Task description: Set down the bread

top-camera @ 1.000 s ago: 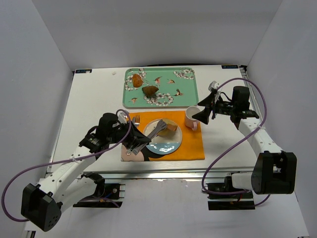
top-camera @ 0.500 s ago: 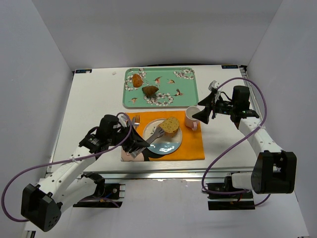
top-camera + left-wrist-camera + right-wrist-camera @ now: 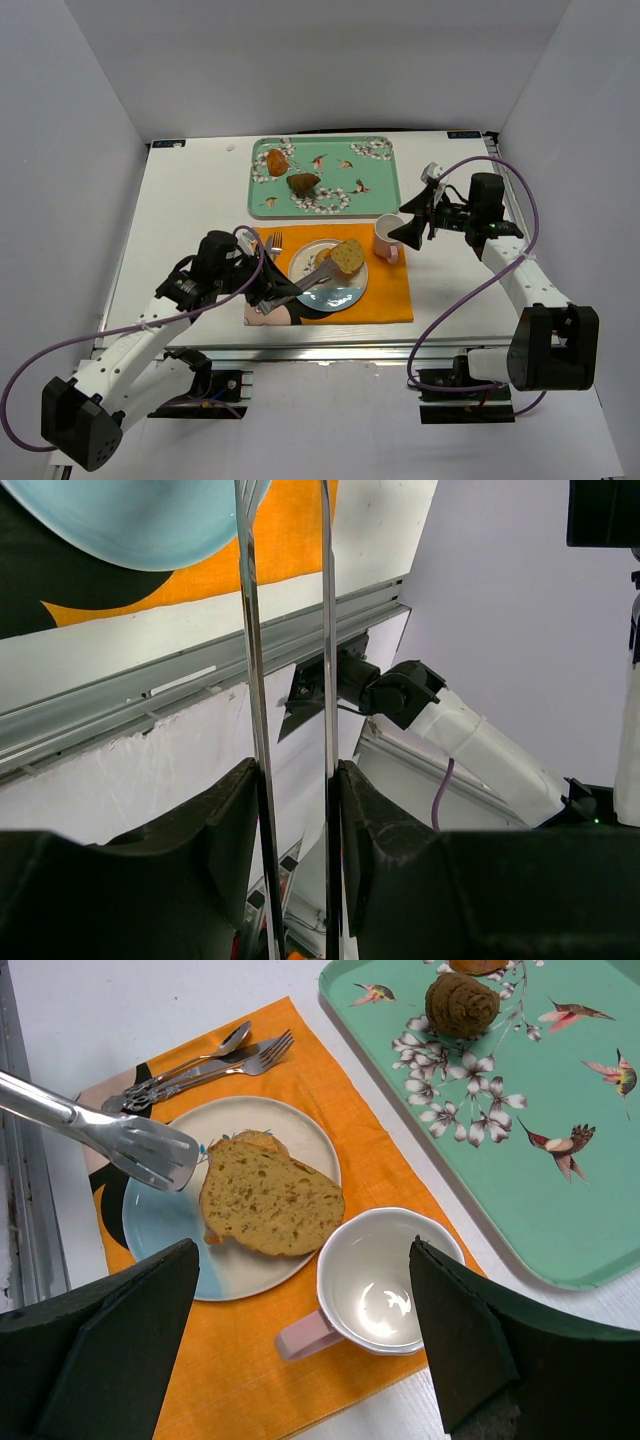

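Two slices of bread (image 3: 270, 1198) lie on the plate (image 3: 290, 1115). My left gripper (image 3: 295, 810) clamps the tongs (image 3: 130, 1140), tips just left of them. My right gripper (image 3: 404, 228) hangs wide open by the cup (image 3: 385, 1280).

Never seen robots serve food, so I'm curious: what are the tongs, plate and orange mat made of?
The tongs look like polished steel: bright, mirror-like glints. The plate seems glazed ceramic, glossy cream and blue. The orange mat is probably woven cloth; matte, fine weave visible.

Bread (image 3: 347, 256) on plate (image 3: 340, 297), cup (image 3: 388, 237) right of plate, tray (image 3: 378, 178) behind
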You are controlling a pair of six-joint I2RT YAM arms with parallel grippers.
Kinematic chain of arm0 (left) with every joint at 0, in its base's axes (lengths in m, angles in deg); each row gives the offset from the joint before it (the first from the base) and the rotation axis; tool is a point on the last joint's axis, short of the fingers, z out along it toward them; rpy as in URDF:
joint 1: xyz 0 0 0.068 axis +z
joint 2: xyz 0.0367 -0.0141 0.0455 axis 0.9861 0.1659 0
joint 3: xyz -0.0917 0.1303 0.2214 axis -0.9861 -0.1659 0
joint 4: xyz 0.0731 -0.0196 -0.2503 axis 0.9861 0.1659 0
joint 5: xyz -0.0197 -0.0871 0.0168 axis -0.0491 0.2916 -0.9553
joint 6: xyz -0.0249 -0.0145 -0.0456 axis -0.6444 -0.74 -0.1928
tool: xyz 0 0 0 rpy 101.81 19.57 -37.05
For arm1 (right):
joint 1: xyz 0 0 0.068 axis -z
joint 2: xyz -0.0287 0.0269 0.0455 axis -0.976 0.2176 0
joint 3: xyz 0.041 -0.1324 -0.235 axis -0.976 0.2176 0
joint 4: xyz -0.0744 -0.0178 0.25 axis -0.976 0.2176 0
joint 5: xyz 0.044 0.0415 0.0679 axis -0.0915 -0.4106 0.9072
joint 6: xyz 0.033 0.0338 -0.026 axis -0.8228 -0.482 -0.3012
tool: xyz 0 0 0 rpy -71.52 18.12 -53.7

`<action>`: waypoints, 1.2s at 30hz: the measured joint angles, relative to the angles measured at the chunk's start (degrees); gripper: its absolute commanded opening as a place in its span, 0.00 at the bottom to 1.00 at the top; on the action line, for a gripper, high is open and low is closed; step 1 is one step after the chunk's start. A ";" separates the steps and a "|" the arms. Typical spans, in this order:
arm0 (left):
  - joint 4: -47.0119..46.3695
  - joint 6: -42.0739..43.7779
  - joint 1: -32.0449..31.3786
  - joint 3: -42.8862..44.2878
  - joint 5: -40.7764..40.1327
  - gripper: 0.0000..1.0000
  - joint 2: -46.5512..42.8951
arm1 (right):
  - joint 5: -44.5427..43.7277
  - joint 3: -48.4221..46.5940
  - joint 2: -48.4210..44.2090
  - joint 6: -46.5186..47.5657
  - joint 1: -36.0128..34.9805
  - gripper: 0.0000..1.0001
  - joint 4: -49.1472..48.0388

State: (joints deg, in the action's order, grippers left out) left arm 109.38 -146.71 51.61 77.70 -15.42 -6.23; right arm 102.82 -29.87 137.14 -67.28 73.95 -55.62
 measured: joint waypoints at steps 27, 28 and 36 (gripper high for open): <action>15.06 4.52 -0.20 14.93 -13.99 0.00 -7.78 | 1.68 -0.02 0.00 3.39 -0.26 0.89 1.73; 15.04 6.95 -0.26 17.40 -18.27 0.00 -6.67 | 1.79 -0.09 0.00 5.22 -0.63 0.89 2.97; 0.98 32.48 -0.15 8.66 -50.66 0.00 -6.12 | -6.64 -0.44 -0.33 16.76 -12.28 0.89 10.36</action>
State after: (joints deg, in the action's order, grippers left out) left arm 110.37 -114.23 51.46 86.36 -66.09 -12.35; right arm 96.18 -30.31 136.81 -50.51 61.66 -45.26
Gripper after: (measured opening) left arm 0.224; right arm 0.895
